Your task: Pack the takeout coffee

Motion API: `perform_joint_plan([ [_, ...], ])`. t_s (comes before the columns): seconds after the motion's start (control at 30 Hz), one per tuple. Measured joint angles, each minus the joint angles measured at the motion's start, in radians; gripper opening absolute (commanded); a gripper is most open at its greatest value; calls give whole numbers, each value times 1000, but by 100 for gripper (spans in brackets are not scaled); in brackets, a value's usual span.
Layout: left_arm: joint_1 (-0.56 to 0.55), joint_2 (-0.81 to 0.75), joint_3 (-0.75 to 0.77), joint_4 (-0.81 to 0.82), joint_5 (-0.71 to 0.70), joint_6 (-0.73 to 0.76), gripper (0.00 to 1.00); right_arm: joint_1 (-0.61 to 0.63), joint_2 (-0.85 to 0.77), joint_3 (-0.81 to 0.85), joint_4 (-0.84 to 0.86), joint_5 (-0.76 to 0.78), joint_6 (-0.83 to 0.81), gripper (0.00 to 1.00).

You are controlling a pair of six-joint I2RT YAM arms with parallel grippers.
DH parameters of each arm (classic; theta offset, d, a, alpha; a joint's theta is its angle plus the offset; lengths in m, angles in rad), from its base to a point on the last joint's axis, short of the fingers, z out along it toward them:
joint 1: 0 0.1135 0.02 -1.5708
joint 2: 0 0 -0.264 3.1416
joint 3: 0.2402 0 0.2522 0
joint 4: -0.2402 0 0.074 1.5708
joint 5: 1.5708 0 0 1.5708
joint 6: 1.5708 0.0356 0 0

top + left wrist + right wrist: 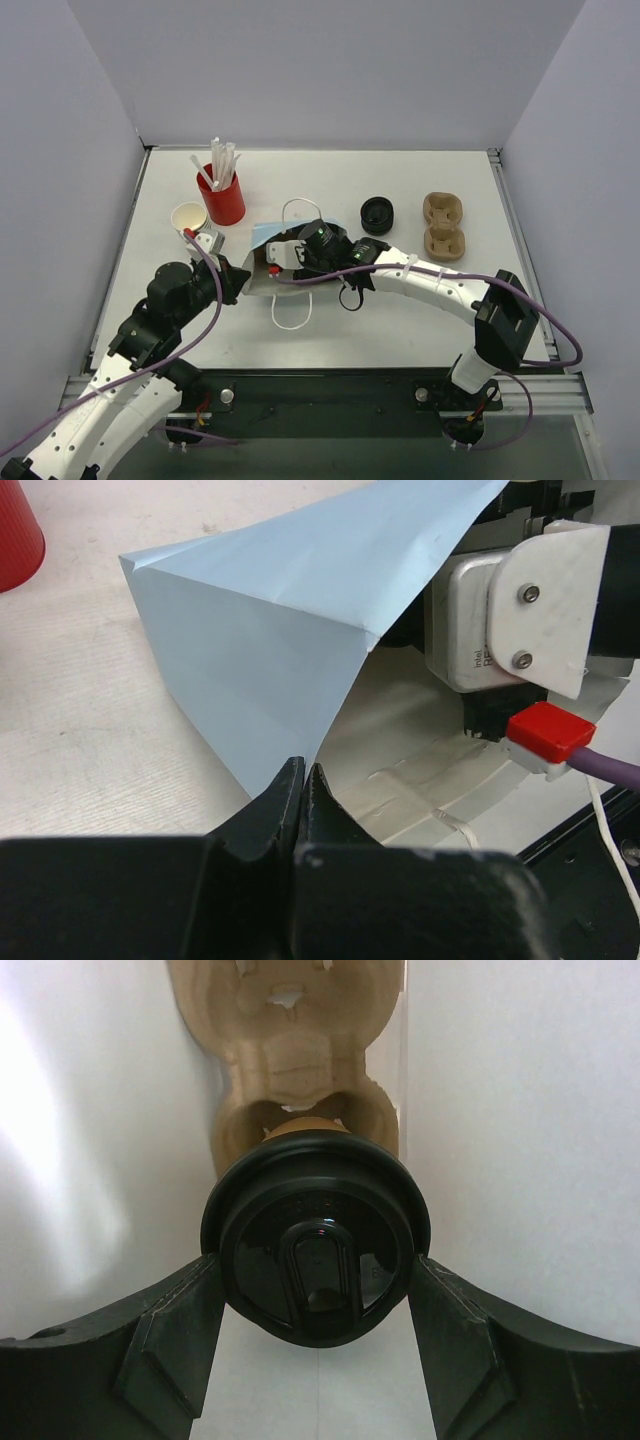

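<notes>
1. Currently you will find the coffee cup (316, 1235) inside the paper bag (262, 237). The bag stands upright on the table (400, 330), with its mouth facing up.
2. Check the right gripper (315, 1260). Its fingers (180, 1330) press on opposite sides of the cup's black lid (270, 1210) and hold the cup between them.
3. Note that the cup's tan body points into the near pocket of a pulp tray (290, 1030) lying deeper in the bag. You cannot tell whether the cup is fully seated.
4. Check the left gripper (303, 780). Its fingers are pressed together, pinching the edge of the bag's mouth, and the pale blue wall rises just above them.
5. Observe in the left wrist view that the right arm's wrist housing, with its red plug (548, 735), sits in the bag's mouth.
6. Locate the other items on the table, all apart from the bag:
   - a red cup (224, 197) holding straws (222, 160), at the far left;
   - a cream paper cup (189, 217), just beside the red cup;
   - a stack of black lids (377, 215), to the right of the bag;
   - spare trays (444, 226), further right.
</notes>
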Motion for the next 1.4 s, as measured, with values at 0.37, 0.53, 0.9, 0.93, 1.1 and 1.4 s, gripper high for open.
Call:
perform_joint_plan([
  [0.37,0,-3,-2,0,7,-7,0,-8,0,-41,75,-5,1,36],
  [0.53,0,-3,-3,0,7,-7,0,-8,0,-67,119,2,1,37],
  [0.9,0,2,-6,1,15,-7,0,-18,2,-88,183,4,25,37],
  [0.93,0,3,-6,2,16,-7,0,-19,2,-89,187,3,27,37],
  [1.1,0,7,-10,2,18,-15,0,-21,5,-94,200,3,29,37],
  [1.4,0,15,-10,3,18,-53,0,-26,11,-117,255,4,50,37],
])
